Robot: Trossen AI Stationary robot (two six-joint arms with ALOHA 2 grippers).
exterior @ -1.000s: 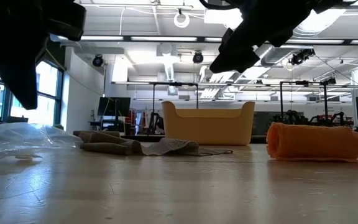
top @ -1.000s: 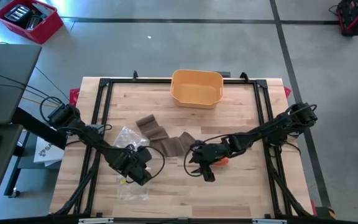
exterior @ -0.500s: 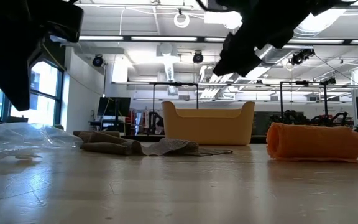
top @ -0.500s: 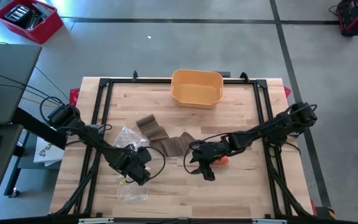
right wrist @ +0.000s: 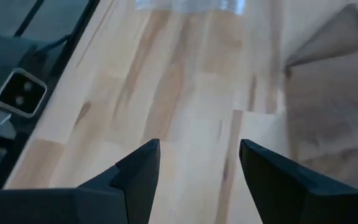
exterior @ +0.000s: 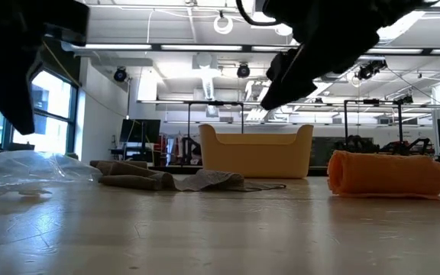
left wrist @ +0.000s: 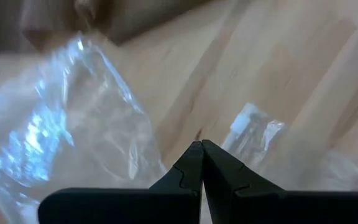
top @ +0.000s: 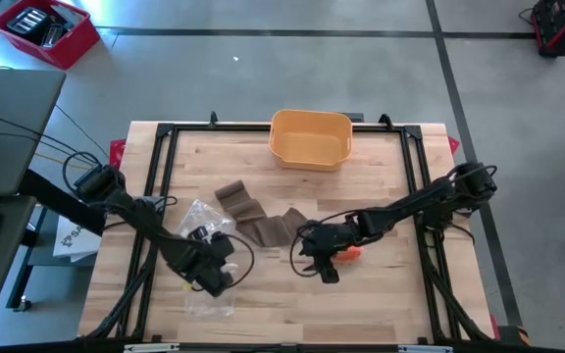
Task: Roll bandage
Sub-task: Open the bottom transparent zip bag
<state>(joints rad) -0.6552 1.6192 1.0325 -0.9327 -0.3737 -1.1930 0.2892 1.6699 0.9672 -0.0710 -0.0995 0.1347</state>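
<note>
While the right pincer (top: 314, 263) hangs well above the wood, hardly moved from a second ago, the left pincer (top: 214, 276) has slid a little toward the near edge of the table (top: 381, 304). That is the one small change.

The right pincer has its two fingers wide apart and holds nothing. The brown bandage (top: 263, 221) lies rippled and loose on the wood, with its closest end just beside this pincer, on the side toward the yellow tub (top: 310, 138). The rest of the strip stretches away from the pincer toward the left arm. A rolled orange bandage (top: 350, 253) sits right next to the right pincer on its other side, partly under the arm.

The left pincer has its fingers pressed together with nothing between them. It hovers over the clear plastic wrapper (top: 207, 292), which spreads out under and around its tips.

I think the rolling of the brown strip has not started yet, since most of it is still spread out. The left arm's small slide looks like it is getting out of the way. The right pincer is open and close to the strip's end, so it seems ready to grab it.
</note>
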